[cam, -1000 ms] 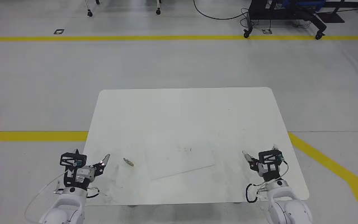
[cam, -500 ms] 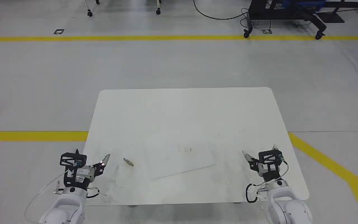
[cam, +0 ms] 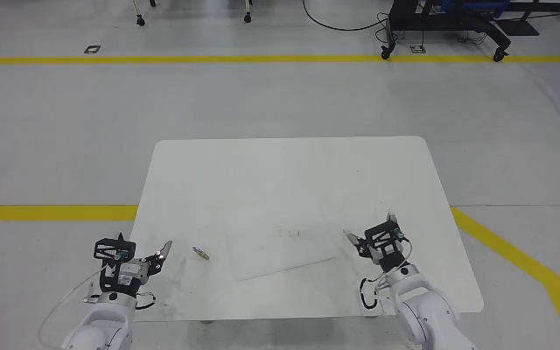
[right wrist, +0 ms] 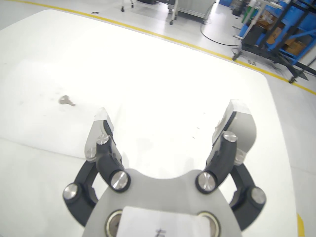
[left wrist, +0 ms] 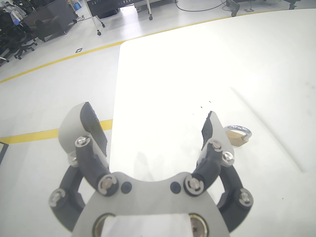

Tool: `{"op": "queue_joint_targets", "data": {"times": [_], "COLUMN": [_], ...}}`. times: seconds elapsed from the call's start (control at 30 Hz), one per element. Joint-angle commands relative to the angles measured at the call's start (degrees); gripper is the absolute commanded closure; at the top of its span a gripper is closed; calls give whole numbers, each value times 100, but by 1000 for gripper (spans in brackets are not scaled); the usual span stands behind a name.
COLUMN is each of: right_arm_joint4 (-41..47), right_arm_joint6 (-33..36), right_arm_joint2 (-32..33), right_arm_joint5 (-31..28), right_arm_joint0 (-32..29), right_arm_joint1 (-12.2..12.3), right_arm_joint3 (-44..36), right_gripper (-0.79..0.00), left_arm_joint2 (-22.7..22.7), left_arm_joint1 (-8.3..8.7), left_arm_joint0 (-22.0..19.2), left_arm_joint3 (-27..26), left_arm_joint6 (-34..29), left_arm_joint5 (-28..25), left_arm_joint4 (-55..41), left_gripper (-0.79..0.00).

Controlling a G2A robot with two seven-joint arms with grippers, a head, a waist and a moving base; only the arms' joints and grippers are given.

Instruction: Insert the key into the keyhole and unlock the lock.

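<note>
A small brass padlock [cam: 201,253] with a silver shackle lies on the white table [cam: 289,175] near its front left. In the left wrist view the padlock [left wrist: 238,136] rests just beyond one fingertip of my left gripper [left wrist: 148,113], which is open and holds nothing. From above, the left gripper [cam: 149,248] sits at the table's front left corner. A small silver key [right wrist: 66,101] lies flat on the table, ahead of my right gripper [right wrist: 169,109] and off to one side. The right gripper [cam: 369,226] stands open over the front right part of the table.
A thin pale sheet [cam: 280,249] lies flat on the table's front middle, between the two grippers. Yellow floor lines [cam: 262,59] run around the table. Carts and racks [cam: 446,17] stand far behind it.
My right arm has swung in from the front right corner toward the table's middle, turning toward the key. The left arm and the padlock have not moved.
</note>
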Motion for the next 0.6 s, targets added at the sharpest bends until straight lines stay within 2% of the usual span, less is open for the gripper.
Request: {"op": "queue_joint_targets", "data": {"times": [0.0,0.07,0.3,0.37,0.43,0.57], "right_arm_joint4": [240,254,254,537,661,797], "right_arm_joint6": [223,327,327,383,594,1569], "right_arm_joint2": [-311,-391,-391,-460,-503,-953], "right_arm_joint5": [-149,-106,-106,-389,-571,-1104], "right_arm_joint0": [318,484,484,462,495,672], "right_arm_joint1": [-47,-68,-68,-77,-78,-107], "right_arm_joint3": [220,337,337,302,263,208], "right_gripper": [-785,-785,-785,-785,-785,-785], "left_arm_joint2": [0,0,0,0,0,0], "left_arm_joint1": [0,0,0,0,0,0], "left_arm_joint0": [0,0,0,0,0,0], "left_arm_joint3": [0,0,0,0,0,0], "left_arm_joint6": [0,0,0,0,0,0], "left_arm_joint5": [0,0,0,0,0,0], "left_arm_joint4": [0,0,0,0,0,0], "left_gripper": [-785,-785,-785,-785,-785,-785]}}
